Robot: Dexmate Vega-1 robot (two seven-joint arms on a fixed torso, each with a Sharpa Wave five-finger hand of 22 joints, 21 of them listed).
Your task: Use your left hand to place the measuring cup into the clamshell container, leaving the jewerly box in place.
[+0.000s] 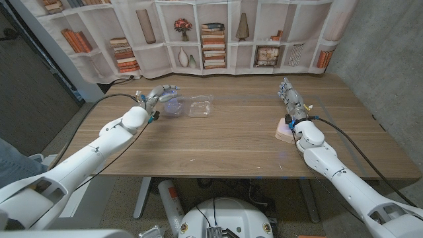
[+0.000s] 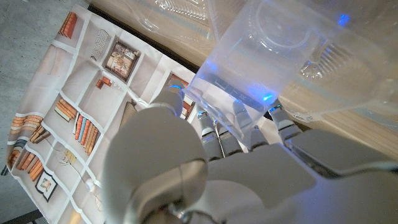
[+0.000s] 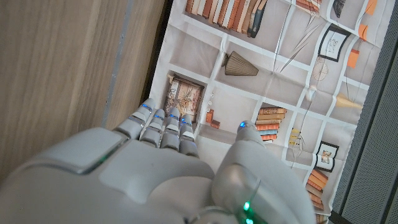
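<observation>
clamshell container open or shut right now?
Open. In the head view the clamshell container lies spread on the table, its clear halves side by side, just right of the measuring cup by the open left hand.

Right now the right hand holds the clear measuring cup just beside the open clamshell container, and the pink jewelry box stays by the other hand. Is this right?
Not quite: the measuring cup is by the open left hand, as the head view shows. It is beside the open clamshell container. The pink jewelry box sits by the right hand, which holds nothing.
</observation>
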